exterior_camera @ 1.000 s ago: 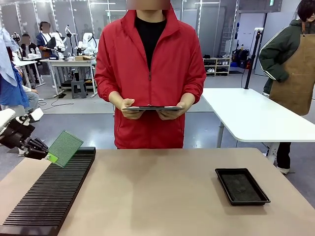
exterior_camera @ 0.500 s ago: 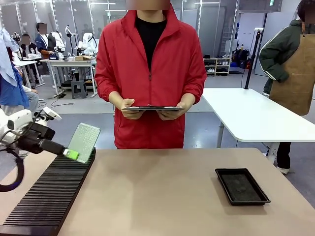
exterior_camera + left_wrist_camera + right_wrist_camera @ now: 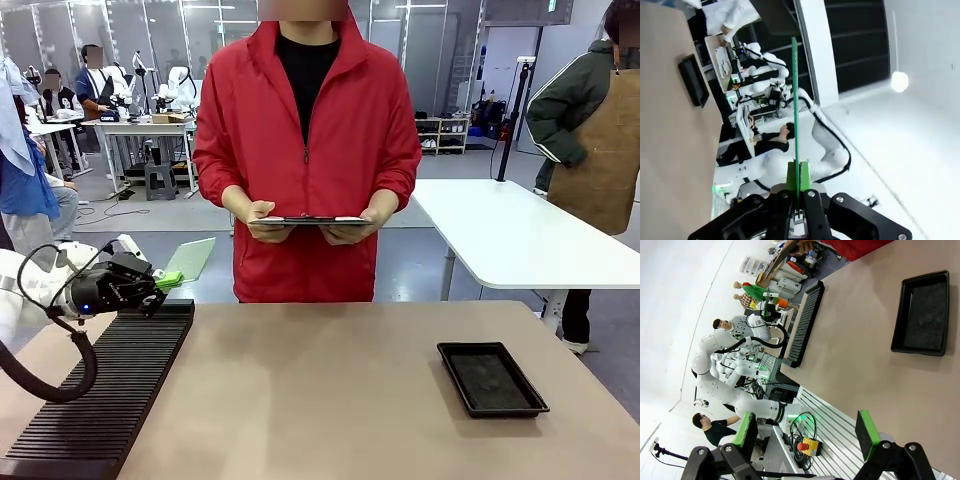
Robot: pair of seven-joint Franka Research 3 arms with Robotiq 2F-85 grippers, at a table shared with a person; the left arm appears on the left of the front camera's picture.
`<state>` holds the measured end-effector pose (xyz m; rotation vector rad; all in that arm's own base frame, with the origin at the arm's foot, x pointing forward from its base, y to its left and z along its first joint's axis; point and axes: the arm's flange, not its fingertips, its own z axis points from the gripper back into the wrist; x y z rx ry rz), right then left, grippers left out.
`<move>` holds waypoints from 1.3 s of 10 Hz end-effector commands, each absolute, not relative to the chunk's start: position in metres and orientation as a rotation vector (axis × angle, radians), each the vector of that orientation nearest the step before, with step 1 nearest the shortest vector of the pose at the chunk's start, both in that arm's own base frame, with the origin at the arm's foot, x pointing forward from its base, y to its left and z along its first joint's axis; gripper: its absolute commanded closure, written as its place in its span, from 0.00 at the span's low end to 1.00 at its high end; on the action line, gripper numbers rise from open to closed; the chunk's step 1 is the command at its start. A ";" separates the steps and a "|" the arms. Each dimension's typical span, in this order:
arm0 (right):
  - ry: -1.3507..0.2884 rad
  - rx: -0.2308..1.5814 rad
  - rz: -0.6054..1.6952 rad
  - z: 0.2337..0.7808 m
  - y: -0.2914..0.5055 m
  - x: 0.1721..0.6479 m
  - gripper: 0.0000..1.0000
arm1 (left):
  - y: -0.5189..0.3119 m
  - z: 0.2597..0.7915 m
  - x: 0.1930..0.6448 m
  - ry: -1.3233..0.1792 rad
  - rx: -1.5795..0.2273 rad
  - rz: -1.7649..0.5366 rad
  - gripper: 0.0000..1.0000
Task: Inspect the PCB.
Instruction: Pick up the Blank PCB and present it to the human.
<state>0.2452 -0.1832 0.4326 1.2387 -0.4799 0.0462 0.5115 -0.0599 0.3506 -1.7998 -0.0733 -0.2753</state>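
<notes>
The PCB is a thin green board held in the air past the far end of the black slotted rack, tilted nearly flat with its face up. My left gripper is shut on its near edge, green pads clamping it. In the left wrist view the PCB shows edge-on as a thin green line rising from between the fingers. My right gripper is open with nothing between its green pads, high above the table.
A person in a red jacket stands at the far side holding a clipboard in both hands. A shallow black tray lies at the table's right, also the tray in the right wrist view. The rack runs along the left edge.
My left gripper has swung up and to the right with the PCB. The board has turned from standing steeply over the rack to lying nearly flat.
</notes>
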 end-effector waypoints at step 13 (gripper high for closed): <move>-0.490 1.246 0.051 0.433 -0.184 0.245 0.00 | -0.075 0.367 0.527 0.006 -1.587 -0.064 0.97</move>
